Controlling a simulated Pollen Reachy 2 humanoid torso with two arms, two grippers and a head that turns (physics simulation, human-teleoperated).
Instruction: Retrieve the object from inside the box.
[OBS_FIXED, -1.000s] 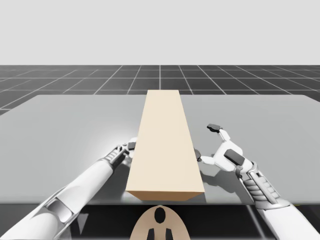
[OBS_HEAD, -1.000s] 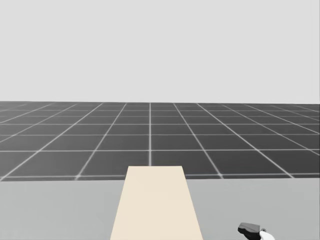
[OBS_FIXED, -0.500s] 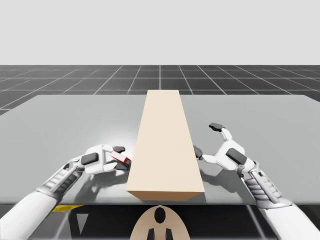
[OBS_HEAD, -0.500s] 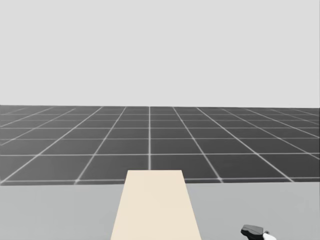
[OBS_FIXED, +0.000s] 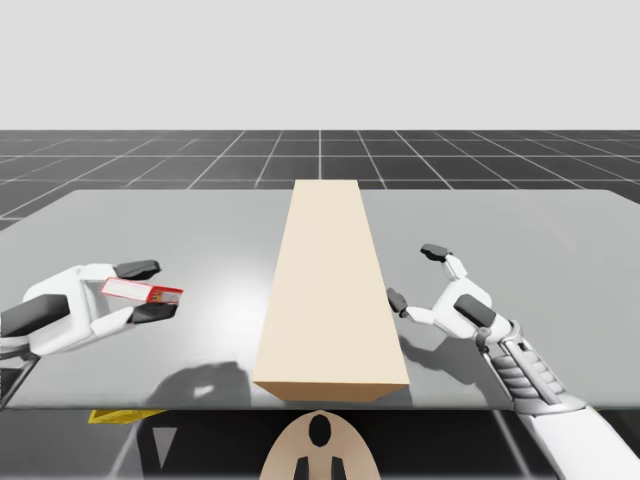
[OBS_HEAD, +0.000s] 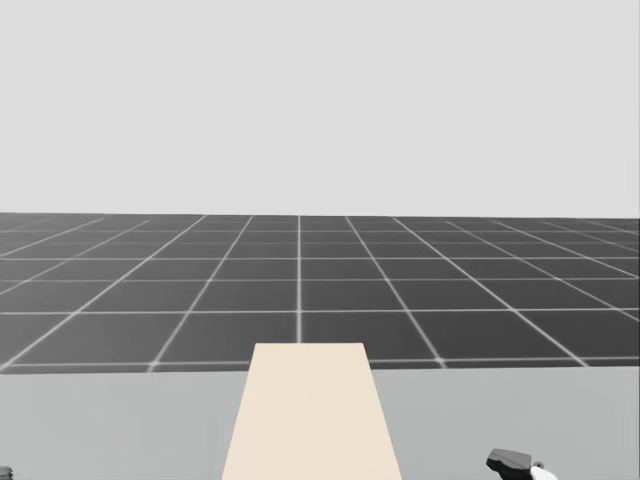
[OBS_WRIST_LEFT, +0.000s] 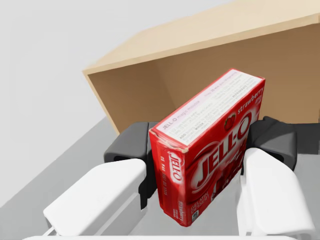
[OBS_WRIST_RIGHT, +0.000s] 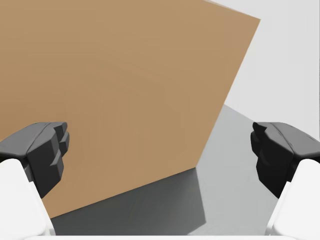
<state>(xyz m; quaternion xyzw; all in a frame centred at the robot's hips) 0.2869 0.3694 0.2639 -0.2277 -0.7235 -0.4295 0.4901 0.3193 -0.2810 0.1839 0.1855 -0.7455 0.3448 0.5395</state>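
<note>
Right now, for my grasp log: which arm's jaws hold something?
The left jaws: shut on the red box, outside the tan box. The right jaws stand open.

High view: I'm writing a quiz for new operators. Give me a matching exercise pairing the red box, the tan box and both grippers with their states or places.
Things: 1 red box; 2 tan box; 3 left gripper; 4 right gripper.
States: a open, beside the tan box; b lying along the middle of the table; c shut on the red box; d gripped, outside the tan box.
Pairs: 1-d; 2-b; 3-c; 4-a.
</note>
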